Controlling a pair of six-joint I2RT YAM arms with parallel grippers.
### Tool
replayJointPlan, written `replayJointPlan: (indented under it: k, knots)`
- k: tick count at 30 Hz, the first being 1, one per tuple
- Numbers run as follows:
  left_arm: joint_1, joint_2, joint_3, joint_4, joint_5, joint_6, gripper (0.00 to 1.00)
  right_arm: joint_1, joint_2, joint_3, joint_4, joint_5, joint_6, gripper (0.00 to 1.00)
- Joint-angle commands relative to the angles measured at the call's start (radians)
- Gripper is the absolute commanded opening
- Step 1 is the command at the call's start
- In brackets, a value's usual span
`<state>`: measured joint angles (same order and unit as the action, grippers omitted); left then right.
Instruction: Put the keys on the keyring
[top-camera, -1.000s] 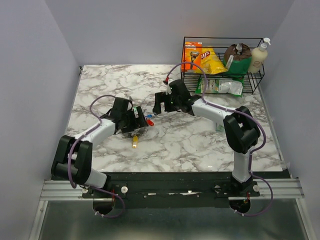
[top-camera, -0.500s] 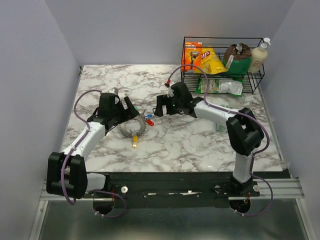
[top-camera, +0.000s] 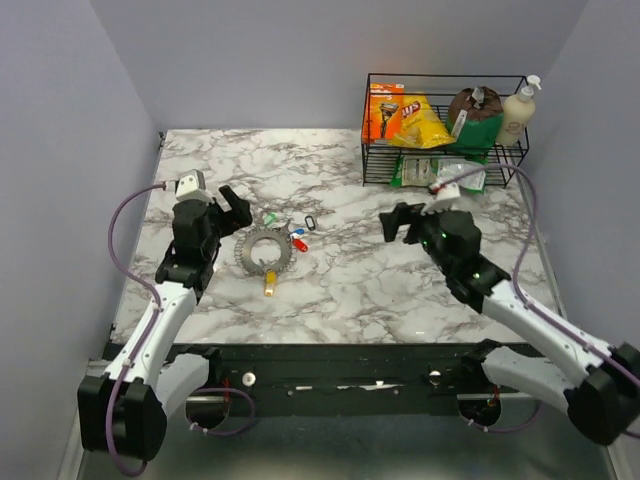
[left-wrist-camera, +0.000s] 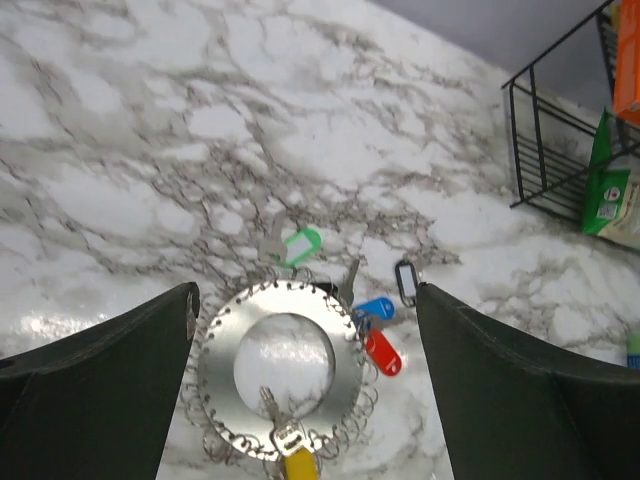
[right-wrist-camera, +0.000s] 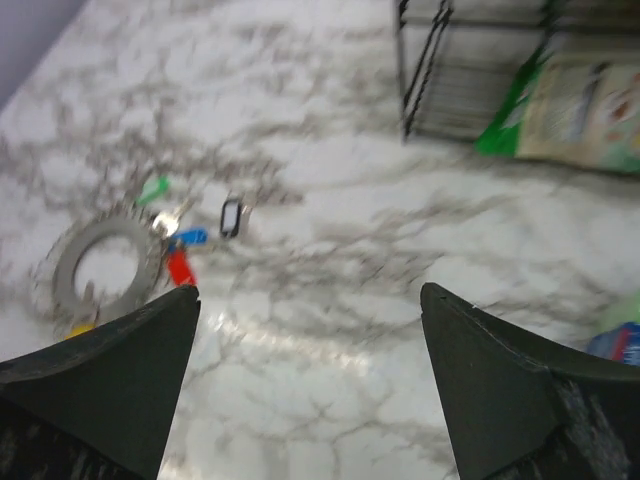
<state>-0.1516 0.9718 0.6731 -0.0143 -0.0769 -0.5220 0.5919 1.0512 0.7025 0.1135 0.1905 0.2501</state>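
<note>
Left fingers (left-wrist-camera: 110, 375): spread wide, nothing grasped; held above the counter (top-camera: 360, 290).
Right fingers (right-wrist-camera: 95, 365): likewise released and empty, raised over bare counter well to the right of the keys.
Risk: the keys were judged small and flat enough to be pushed along the marble rather than picked up if the fingers were lowered off-centre; the keyring (left-wrist-camera: 215, 350) could be dragged with them.
Keyring position: laid flat on the counter, seen below and between the left fingertips, untouched.
Keys: green key (left-wrist-camera: 300, 245) at the ring's far edge, blue key (left-wrist-camera: 375, 310) and red key (left-wrist-camera: 382, 352) together at its right edge; whether any was threaded could not be told.
Nearby: dark oval clip (left-wrist-camera: 405, 280) just beyond the blue key.
</note>
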Motion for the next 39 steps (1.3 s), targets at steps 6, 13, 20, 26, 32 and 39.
replayJointPlan:
  k: [6, 13, 20, 26, 32, 39]
  knots:
    - [0.004, -0.142, -0.220, 0.382, -0.133, 0.143, 0.99, -0.092, -0.140, -0.506, 0.851, 0.372, -0.420, 1.00]
    - [0.004, -0.179, -0.283, 0.427, -0.173, 0.231, 0.99, -0.142, -0.120, -0.505, 0.842, 0.341, -0.371, 1.00]
    - [0.004, -0.176, -0.302, 0.421, -0.227, 0.234, 0.99, -0.149, -0.118, -0.475, 0.755, 0.354, -0.308, 1.00]
    - [0.004, -0.166, -0.323, 0.459, -0.212, 0.246, 0.99, -0.170, -0.165, -0.451, 0.681, 0.182, -0.293, 1.00]
    - [0.004, -0.136, -0.356, 0.514, -0.264, 0.273, 0.99, -0.181, -0.184, -0.414, 0.556, 0.129, -0.308, 1.00]
    - [0.004, -0.076, -0.388, 0.643, -0.228, 0.335, 0.99, -0.181, -0.232, -0.377, 0.468, -0.011, -0.328, 1.00]
